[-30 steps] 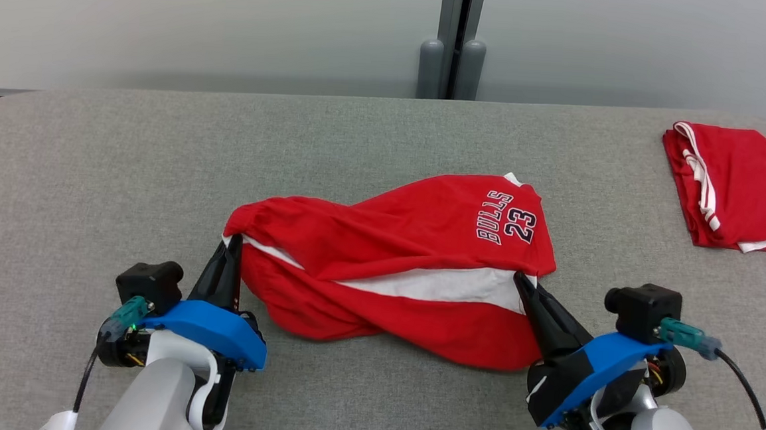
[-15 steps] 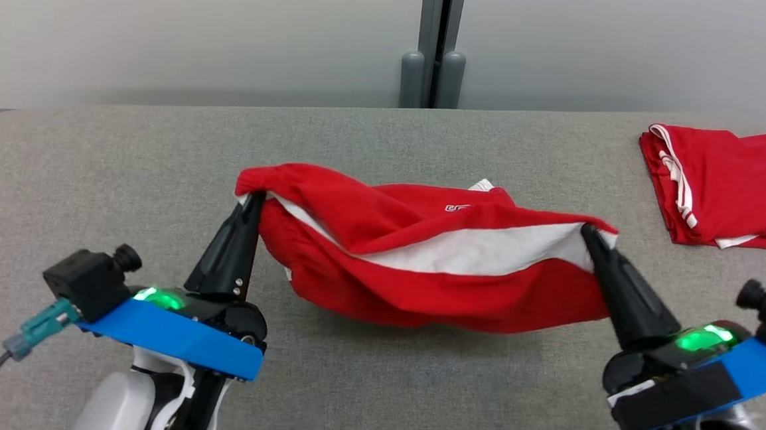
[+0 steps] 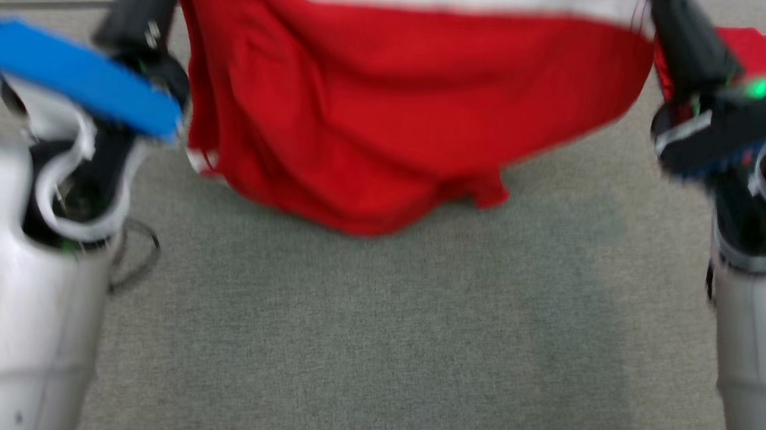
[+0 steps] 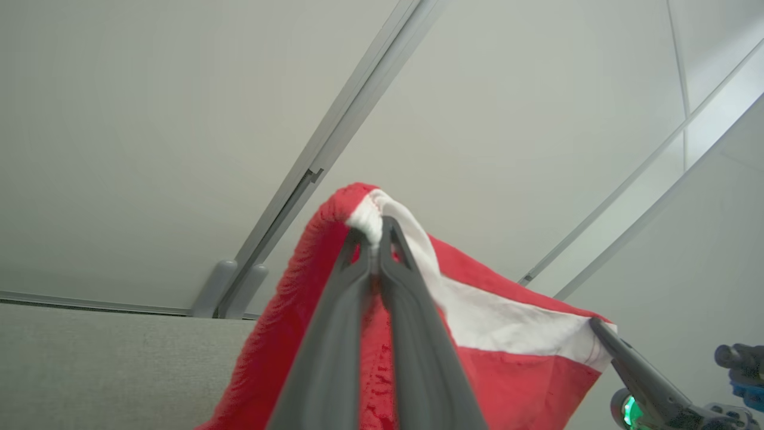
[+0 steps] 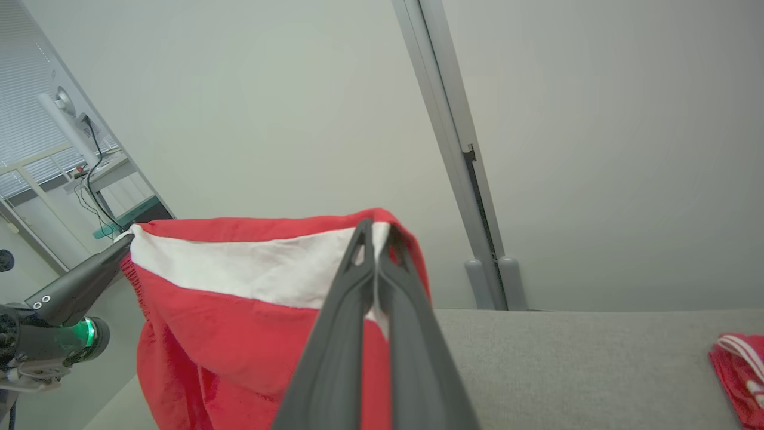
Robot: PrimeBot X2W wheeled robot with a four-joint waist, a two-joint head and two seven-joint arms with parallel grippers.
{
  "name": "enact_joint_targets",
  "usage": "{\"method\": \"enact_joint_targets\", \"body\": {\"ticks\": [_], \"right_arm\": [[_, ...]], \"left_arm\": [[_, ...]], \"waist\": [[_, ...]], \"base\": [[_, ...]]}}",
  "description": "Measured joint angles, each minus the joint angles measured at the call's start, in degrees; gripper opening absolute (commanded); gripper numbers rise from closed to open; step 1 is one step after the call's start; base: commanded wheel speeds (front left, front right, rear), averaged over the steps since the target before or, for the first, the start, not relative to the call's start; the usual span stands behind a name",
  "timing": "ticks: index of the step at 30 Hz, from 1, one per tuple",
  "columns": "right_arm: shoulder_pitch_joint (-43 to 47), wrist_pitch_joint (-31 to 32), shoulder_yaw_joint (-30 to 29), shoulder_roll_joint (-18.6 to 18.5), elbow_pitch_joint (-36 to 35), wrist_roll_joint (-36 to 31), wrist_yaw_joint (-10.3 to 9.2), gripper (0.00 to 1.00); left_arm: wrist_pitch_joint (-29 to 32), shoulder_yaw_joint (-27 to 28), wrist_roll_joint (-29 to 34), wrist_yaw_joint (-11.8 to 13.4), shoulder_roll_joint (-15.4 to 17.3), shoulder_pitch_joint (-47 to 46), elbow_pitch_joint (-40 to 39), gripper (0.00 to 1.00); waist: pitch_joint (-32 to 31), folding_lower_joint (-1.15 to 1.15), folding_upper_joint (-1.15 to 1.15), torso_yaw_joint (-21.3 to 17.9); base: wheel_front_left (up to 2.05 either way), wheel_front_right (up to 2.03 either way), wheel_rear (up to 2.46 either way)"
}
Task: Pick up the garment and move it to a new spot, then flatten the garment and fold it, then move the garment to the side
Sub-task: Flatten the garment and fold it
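Above the grey table (image 3: 375, 347) I see the red garment (image 3: 396, 109) hanging between my left gripper (image 4: 375, 239) and right gripper (image 5: 375, 232), both jaws pinched on its white band.

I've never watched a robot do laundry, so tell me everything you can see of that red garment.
The garment is soft red cloth with a broad white band along its top edge. It hangs stretched between the left gripper and right gripper, each shut on a gathered upper corner. The body droops in loose folds above the grey table; whether its hem touches is unclear.
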Motion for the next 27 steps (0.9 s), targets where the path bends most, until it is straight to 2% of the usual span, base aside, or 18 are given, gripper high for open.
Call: {"method": "enact_joint_targets", "body": {"ticks": [4, 7, 11, 15, 20, 23, 27], "right_arm": [[-12.1, -4.3, 3.4, -1.3, 10.3, 0.7, 0.0, 0.0], [-20.2, -10.4, 6.6, -3.1, 16.4, -1.7, 0.0, 0.0], [-29.7, -20.5, 9.1, -3.9, 21.5, -4.2, 0.0, 0.0], [-36.7, -29.5, 11.4, -5.9, 24.2, -5.4, 0.01, 0.0], [-38.2, -32.8, 14.5, -8.5, 27.4, -5.3, 0.01, 0.0], [-34.6, -32.8, 17.5, -9.4, 30.2, -3.1, 0.01, 0.0], [-26.5, -26.9, 23.3, -10.4, 32.9, 2.9, 0.0, 0.0]], "left_arm": [[-1.2, -0.2, 4.1, -0.5, 1.5, -11.6, 8.8, 0.0], [-3.8, 0.1, 6.0, -1.1, 1.9, -18.7, 14.3, 0.0], [-7.5, -1.5, 8.7, -2.9, 1.6, -26.4, 18.8, 0.0], [-14.4, -1.3, 10.5, -3.8, 1.1, -32.4, 21.1, 0.0], [-18.3, -4.0, 10.5, -4.6, 0.7, -32.0, 23.9, 0.0], [-20.9, -6.9, 10.4, -4.6, 1.4, -27.5, 25.8, 0.0], [-22.5, -13.2, 9.0, -4.7, 2.4, -18.6, 27.2, 0.0]], "waist": [[3.2, 0.0, 0.0, 0.1], [5.0, 0.0, 0.01, 0.0], [5.9, -0.01, 0.01, 0.2], [6.7, -0.03, 0.0, 0.3], [8.1, -0.02, 0.01, 0.4], [8.9, -0.02, 0.0, 0.3], [8.7, 0.0, 0.01, 0.1]], "base": [[0.0, 0.0, 0.0], [0.0, 0.0, 0.0], [0.0, 0.0, 0.0], [0.0, 0.0, 0.0], [0.0, 0.0, 0.0], [0.0, 0.0, 0.0], [0.0, 0.0, 0.0]]}}
